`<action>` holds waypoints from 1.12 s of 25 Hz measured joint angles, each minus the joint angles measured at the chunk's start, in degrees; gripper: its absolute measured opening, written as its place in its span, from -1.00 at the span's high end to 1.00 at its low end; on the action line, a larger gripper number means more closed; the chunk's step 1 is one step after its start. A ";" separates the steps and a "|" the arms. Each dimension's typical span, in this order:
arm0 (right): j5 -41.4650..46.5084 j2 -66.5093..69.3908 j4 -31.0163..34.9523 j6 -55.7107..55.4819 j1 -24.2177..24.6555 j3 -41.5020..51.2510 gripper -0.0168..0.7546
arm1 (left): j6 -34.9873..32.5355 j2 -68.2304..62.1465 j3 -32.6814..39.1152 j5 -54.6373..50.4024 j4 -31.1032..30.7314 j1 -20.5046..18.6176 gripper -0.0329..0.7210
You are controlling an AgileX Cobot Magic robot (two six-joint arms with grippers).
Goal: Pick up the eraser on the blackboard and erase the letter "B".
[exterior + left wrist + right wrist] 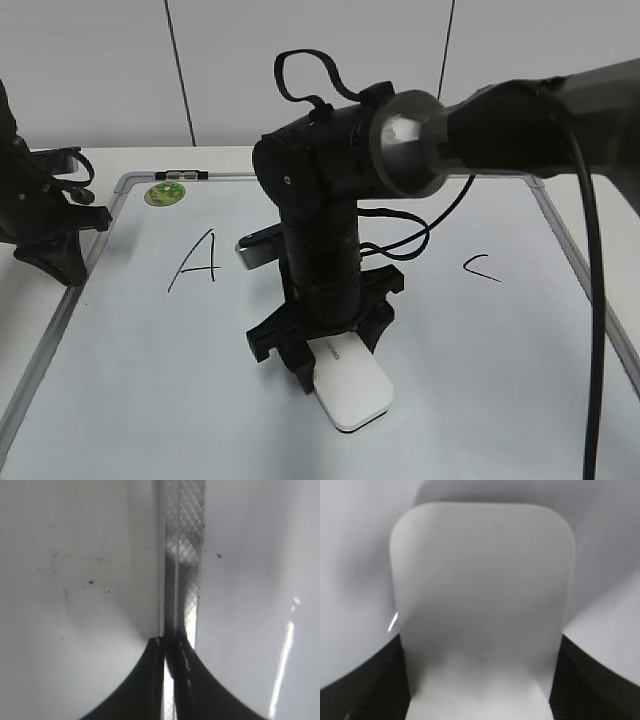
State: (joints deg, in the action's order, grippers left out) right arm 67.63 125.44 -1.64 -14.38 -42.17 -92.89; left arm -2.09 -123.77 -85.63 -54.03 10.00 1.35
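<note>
white glossy plastic fills the right wrist view: the eraser (482,610) sits squarely between the right gripper (482,690), a dark finger (362,690) pressed to each long side at the bottom corners, so the fingers are clenched on it. in the exterior view the eraser (350,385) lies flat on the whiteboard (480,380), sticking out from under the right gripper (322,362) toward 5 o'clock, its far end tucked between the black fingers. the right arm stands over the board's middle and hides the surface behind it, so the letter "b" cannot be seen. from the gripper, a black "a" (196,260) lies toward 10 o'clock and a smaller "c" (481,268) toward 2 o'clock. a round green sticker (165,193) sits further off, near the board's far left corner. the left gripper (50,245) rests by the left frame (182,555); in its wrist view its fingers (150,680) are closed together with nothing between them, over the frame rail.
</note>
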 joint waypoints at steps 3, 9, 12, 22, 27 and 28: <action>0.49 0.00 -3.37 -1.72 0.00 -0.11 -0.39 | 0.00 0.00 0.00 0.00 0.00 0.00 0.87; 1.08 0.00 -6.35 -3.46 1.05 -0.11 -0.39 | 0.00 0.00 0.00 0.00 -0.11 0.00 0.87; 1.33 0.00 -7.31 -3.91 2.96 -0.11 -0.39 | 0.00 0.00 0.00 0.00 -0.19 0.00 0.87; 1.42 -5.21 -10.44 -4.98 14.96 1.84 -0.39 | 0.00 0.00 -0.07 -0.13 -0.19 0.00 0.87; 1.42 -11.93 -10.91 -4.53 22.01 5.78 -0.39 | 0.00 0.00 -0.07 -0.13 -0.32 0.00 0.87; 1.42 -12.82 -10.91 -3.69 23.89 6.90 -0.39 | 0.00 0.00 -0.07 -0.13 -0.32 0.00 0.87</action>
State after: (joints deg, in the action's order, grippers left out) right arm 69.05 112.63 -12.55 -18.07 -18.29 -85.99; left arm -2.09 -123.77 -85.71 -54.16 9.68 1.35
